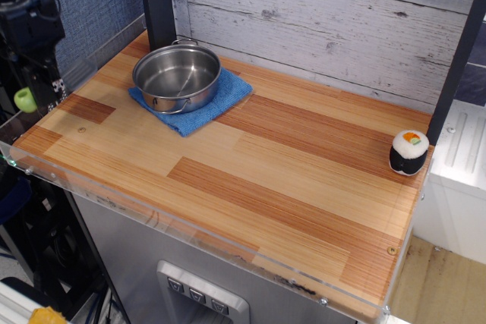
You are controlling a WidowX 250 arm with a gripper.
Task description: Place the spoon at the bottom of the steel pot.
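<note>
My black gripper (34,89) hangs off the table's far left edge, clamped on the lime-green toy apple, well apart from the shiny round steel pot (177,77) sitting empty on its blue cloth (199,108).

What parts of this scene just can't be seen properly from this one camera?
- The toy apple: only a lime-green bit shows beside the dark gripper at the left edge; the rest is hidden.
- The jaws: dark against a dark background, so open or shut cannot be told.
- The arm: cut off by the top-left corner.
- The blue cloth: its middle is covered by the steel pot.
- The sushi toy: its far side is hidden.
</note>
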